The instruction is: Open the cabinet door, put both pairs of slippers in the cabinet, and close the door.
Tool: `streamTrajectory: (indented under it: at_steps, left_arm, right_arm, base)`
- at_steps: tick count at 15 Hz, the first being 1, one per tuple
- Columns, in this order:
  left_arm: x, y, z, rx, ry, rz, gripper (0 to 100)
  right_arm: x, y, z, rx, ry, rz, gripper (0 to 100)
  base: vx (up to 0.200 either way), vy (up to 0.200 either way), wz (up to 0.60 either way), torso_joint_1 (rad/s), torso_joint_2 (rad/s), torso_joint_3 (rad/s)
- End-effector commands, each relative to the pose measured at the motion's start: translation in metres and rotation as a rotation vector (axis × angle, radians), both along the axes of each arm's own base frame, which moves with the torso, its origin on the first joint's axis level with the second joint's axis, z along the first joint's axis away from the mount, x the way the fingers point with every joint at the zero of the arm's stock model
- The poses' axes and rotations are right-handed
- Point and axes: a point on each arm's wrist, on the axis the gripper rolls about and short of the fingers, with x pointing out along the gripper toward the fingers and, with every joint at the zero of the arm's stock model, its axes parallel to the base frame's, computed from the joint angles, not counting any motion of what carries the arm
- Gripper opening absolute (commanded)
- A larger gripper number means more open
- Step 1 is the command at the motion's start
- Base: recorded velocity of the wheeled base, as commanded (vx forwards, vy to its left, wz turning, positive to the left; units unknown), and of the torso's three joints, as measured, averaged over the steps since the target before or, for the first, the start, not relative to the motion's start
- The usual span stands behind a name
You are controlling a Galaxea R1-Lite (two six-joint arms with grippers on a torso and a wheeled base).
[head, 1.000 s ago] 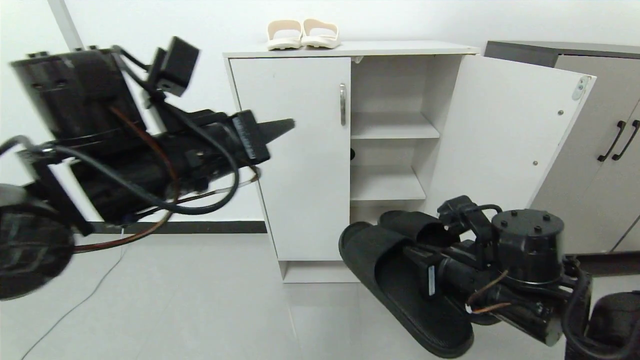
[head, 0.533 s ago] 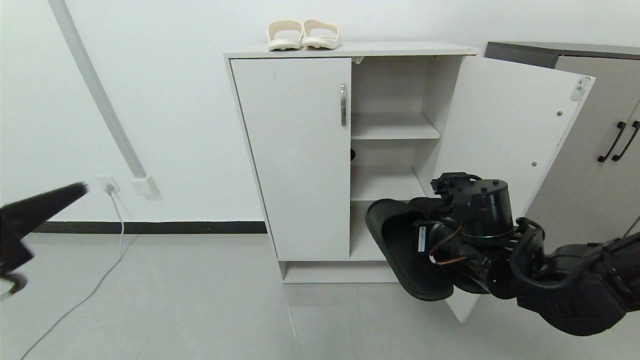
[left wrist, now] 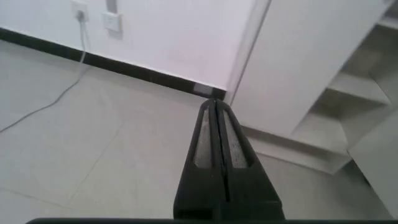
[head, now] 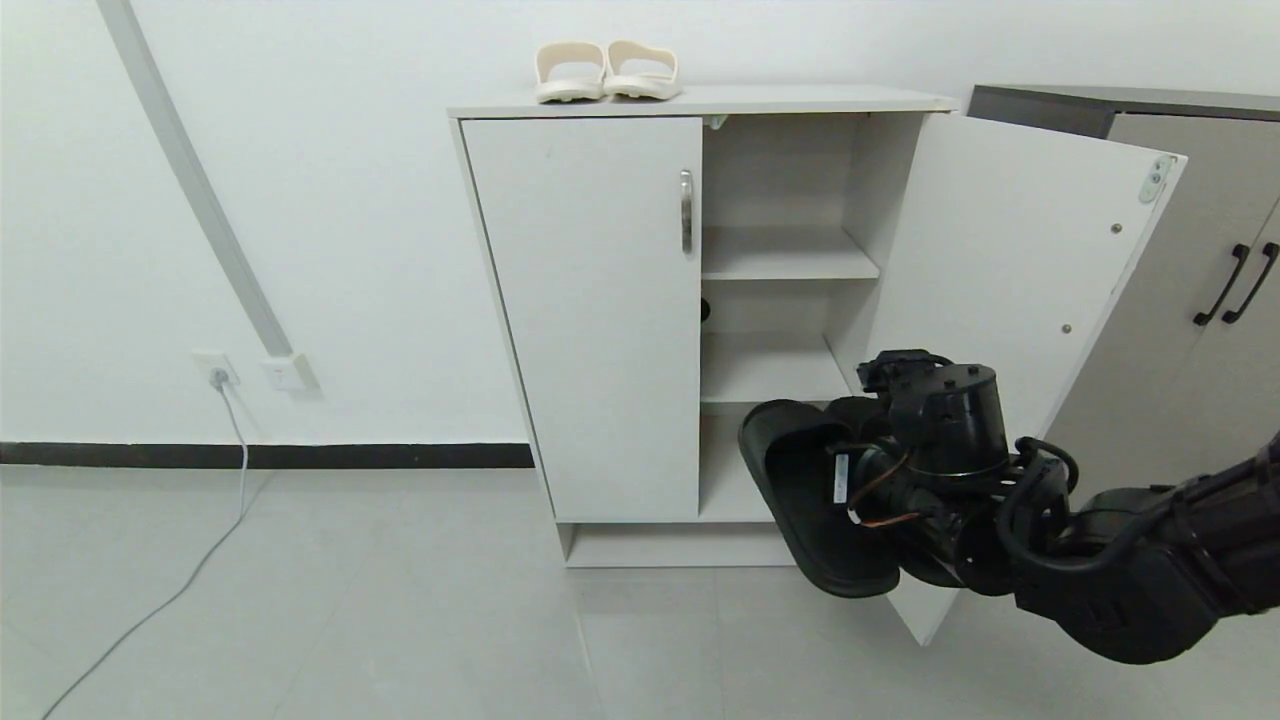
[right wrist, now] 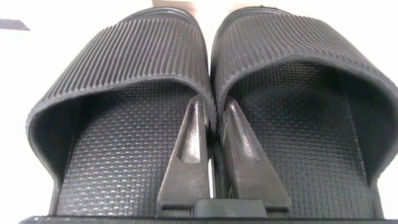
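Observation:
My right gripper (head: 850,480) is shut on the pair of black slippers (head: 815,495), pinching their inner edges together (right wrist: 211,118). It holds them tilted, toes up, in front of the lower part of the open white cabinet (head: 780,370). The cabinet's right door (head: 1000,290) stands swung open; the left door (head: 590,310) is closed. A pair of cream slippers (head: 605,68) rests on the cabinet top. My left gripper (left wrist: 214,112) is shut with nothing in it, above the grey floor (left wrist: 93,155) left of the cabinet (left wrist: 323,68).
A grey cabinet (head: 1190,290) with black handles stands right behind the open door. A wall socket (head: 215,372) with a cable trailing over the floor sits at the left. The floor tiles before the cabinet offer free room.
My left arm has swung down and out of the head view. My right gripper has carried the black slippers toward the cabinet's lower opening.

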Motion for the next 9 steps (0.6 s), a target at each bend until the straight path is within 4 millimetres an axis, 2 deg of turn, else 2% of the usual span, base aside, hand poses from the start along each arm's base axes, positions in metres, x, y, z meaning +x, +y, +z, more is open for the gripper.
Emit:
streamTrajectory:
  at_steps: [1,2,4,5,6,7,9]
  left_arm:
    - [-0.0181,-0.0029,-0.0373,0.031,-0.085,-0.099,0]
    - [-0.0222,-0.0037,-0.0389,0.040,-0.128,-0.212,0]
    - [-0.0224,-0.0043,-0.0392,0.057,-0.131,-0.232,0]
    - [-0.0226,-0.0041,-0.0392,0.060,-0.126,-0.220,0]
    - [-0.0226,-0.0014,-0.0409,0.063,-0.109,-0.102,0]
    - [-0.0224,-0.0004,-0.0431,0.059,-0.094,-0.055,0]
    - [-0.0223,-0.0013,-0.0434,0.077,-0.089,-0.101,0]
  right_arm:
    - [0.0001,0.0007,-0.0013,-0.003,0.002,0.000,0]
    - [-0.0001,0.0006,-0.0016,-0.004,0.003,0.000,0]
    - [-0.0009,0.0012,-0.0020,-0.005,0.005,0.003,0]
    - [-0.0016,0.0026,-0.0025,-0.004,0.006,0.007,0]
    - [-0.0017,0.0026,-0.0016,-0.001,0.001,0.005,0]
    - [-0.0024,0.0040,-0.0010,0.002,-0.004,0.010,0]
    - [-0.0066,0.0085,-0.0027,-0.002,-0.002,0.028,0]
  base:
    - [0.000,0.000,0.00,0.000,0.00,0.000]
    - [0.000,0.000,0.00,0.000,0.00,0.000]
    - [0.000,0.000,0.00,0.000,0.00,0.000]
    - [0.000,0.000,0.00,0.000,0.00,0.000]
    - [0.000,0.000,0.00,0.000,0.00,0.000]
    - [0.000,0.000,0.00,0.000,0.00,0.000]
    - [0.000,0.000,0.00,0.000,0.00,0.000]
